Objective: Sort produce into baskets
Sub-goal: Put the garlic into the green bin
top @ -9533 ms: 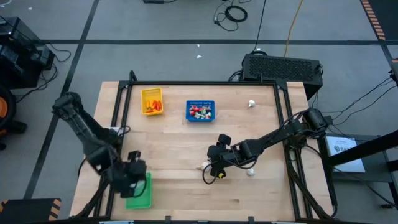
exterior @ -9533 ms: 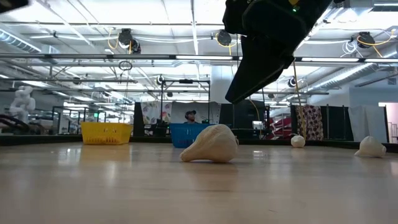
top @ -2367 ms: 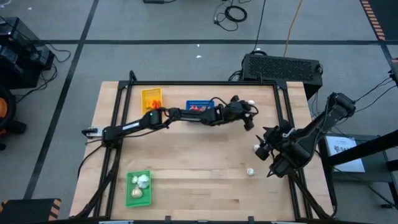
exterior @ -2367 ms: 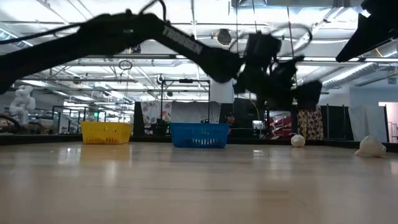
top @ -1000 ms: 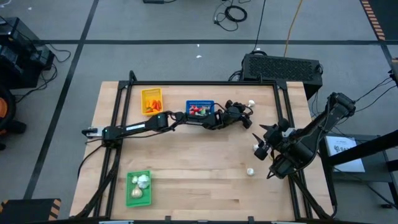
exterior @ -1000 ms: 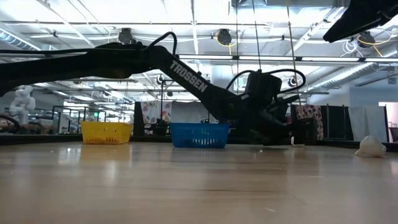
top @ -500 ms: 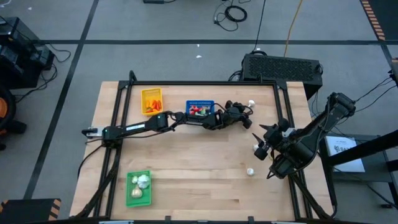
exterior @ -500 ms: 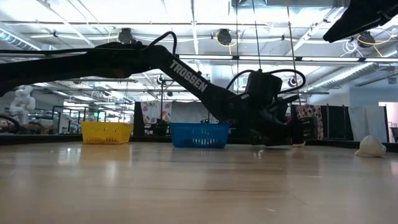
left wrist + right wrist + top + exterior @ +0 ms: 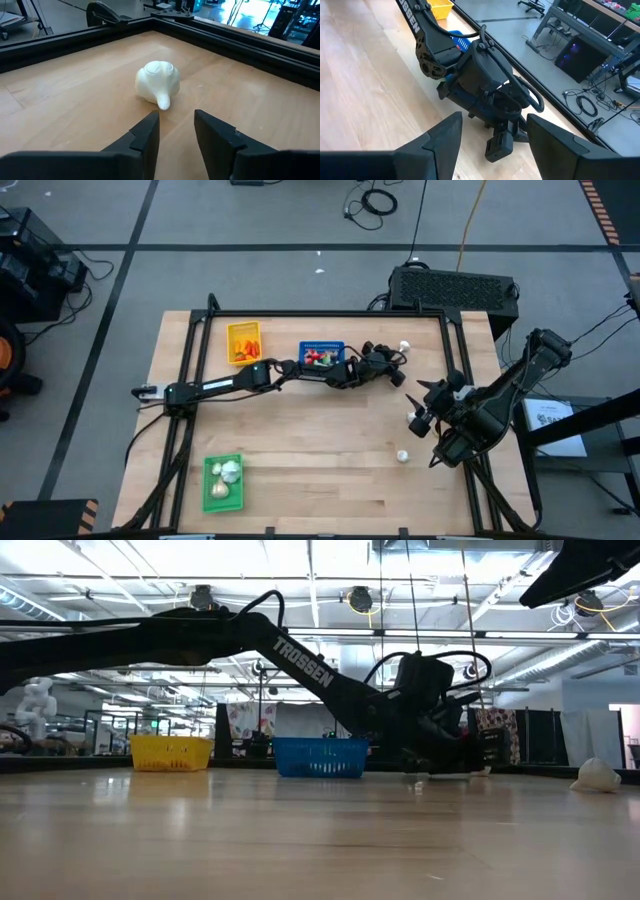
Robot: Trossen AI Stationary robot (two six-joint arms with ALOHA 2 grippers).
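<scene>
1. Garlic bulb [image 9: 157, 82]: it lies on the bench [image 9: 300, 430] just ahead of your left end effector [image 9: 176, 125], whose fingers stand apart and touch nothing.
2. Your right end effector [image 9: 492, 137] hangs spread at the right edge.
3. The blue basket [image 9: 321, 357] sits left of the bulb.

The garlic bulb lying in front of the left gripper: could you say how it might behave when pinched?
The garlic bulb looks rounded and smooth, so it may roll or squirt away from the left gripper. Its stubby stem rests on the table, which probably limits rolling. It seems rigid and likely light.
</scene>
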